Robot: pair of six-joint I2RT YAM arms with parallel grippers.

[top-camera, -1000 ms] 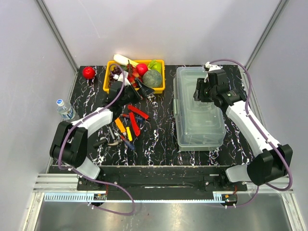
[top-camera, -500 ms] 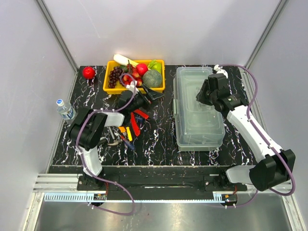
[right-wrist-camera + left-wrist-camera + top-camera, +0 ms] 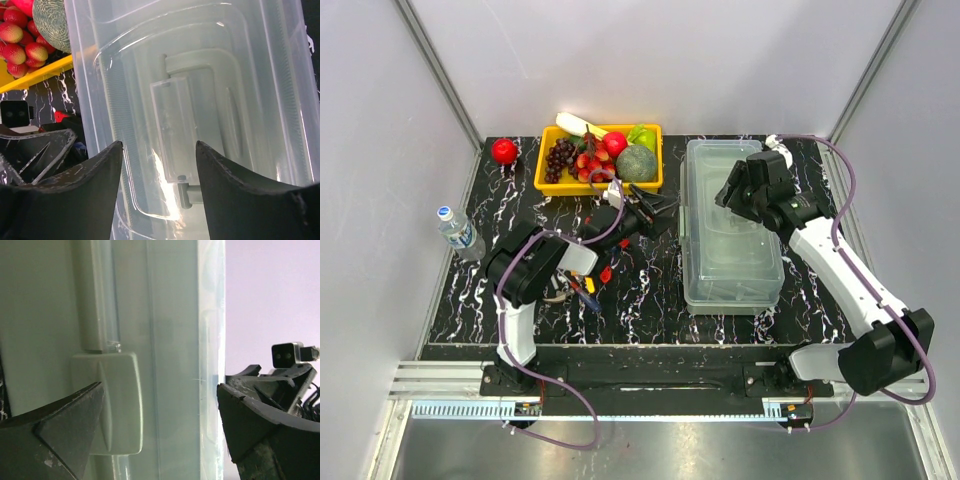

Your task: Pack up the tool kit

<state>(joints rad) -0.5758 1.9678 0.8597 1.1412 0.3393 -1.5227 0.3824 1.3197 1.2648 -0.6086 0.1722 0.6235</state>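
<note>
Your toolbox [image 3: 735, 245] sat shut, right of centre on the worktop [image 3: 650, 295]. At its latch [image 3: 117, 400] your left claw [image 3: 160, 402] gaped wide, empty. Your right claw [image 3: 157, 150] hung over the lid [image 3: 200, 75], jaws apart, empty. A sideways pry could shove the toolbox; tools [image 3: 588, 283] lay unpacked centre-left.

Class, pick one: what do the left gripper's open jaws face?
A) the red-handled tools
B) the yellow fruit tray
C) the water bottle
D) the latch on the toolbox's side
D: in the left wrist view, the left gripper is open and its jaws frame the pale latch on the toolbox wall.
</note>
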